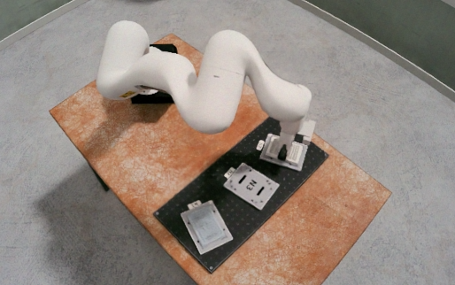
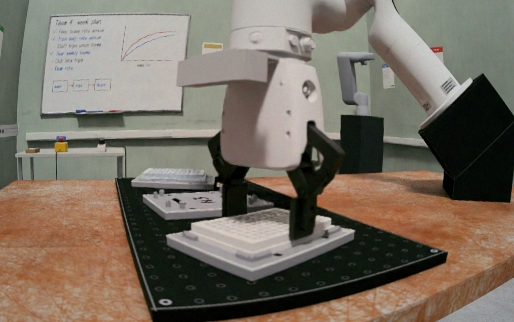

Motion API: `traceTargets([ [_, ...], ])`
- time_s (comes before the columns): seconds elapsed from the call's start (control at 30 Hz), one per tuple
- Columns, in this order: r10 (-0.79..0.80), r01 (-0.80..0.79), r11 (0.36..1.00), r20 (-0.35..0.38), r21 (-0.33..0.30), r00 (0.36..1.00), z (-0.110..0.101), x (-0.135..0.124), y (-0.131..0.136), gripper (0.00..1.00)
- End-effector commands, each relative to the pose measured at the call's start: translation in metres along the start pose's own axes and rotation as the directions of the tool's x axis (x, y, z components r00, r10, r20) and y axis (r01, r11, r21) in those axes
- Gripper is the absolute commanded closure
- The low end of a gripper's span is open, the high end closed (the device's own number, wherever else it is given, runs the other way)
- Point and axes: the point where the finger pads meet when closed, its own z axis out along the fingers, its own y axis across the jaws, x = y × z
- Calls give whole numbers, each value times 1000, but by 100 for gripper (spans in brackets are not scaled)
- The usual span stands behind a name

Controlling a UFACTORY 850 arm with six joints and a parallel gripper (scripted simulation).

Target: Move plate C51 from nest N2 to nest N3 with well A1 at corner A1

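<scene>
plate labels: too small to read | whiteboard (image 2: 115, 62) text: blurred | arm top: cut off

A perforated deck (image 1: 248, 221) lies near one short edge of the tabletop (image 1: 111, 128). Three nests stand in a row on it: N3 (image 1: 250, 185) in the middle, a plate-bearing nest (image 1: 206, 226) toward one corner, and another (image 1: 284, 152), apparently N2, toward the other, under the tool (image 2: 267, 207). The arm's base (image 1: 152, 98) sits near the opposite edge.
</scene>
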Motion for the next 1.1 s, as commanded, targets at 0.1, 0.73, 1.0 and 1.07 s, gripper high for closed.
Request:
traceTargets([
  [0.1, 0, 0, 1000, -1, 0, 1000, -1, 1, 0, 100],
  [0.73, 0, 0, 1000, -1, 0, 1000, -2, 1, 0, 100],
  [1.0, 0, 0, 1000, -1, 0, 1000, -7, 1, 0, 100],
  [1.07, 0, 0, 1000, -1, 0, 1000, -9, 1, 0, 100],
])
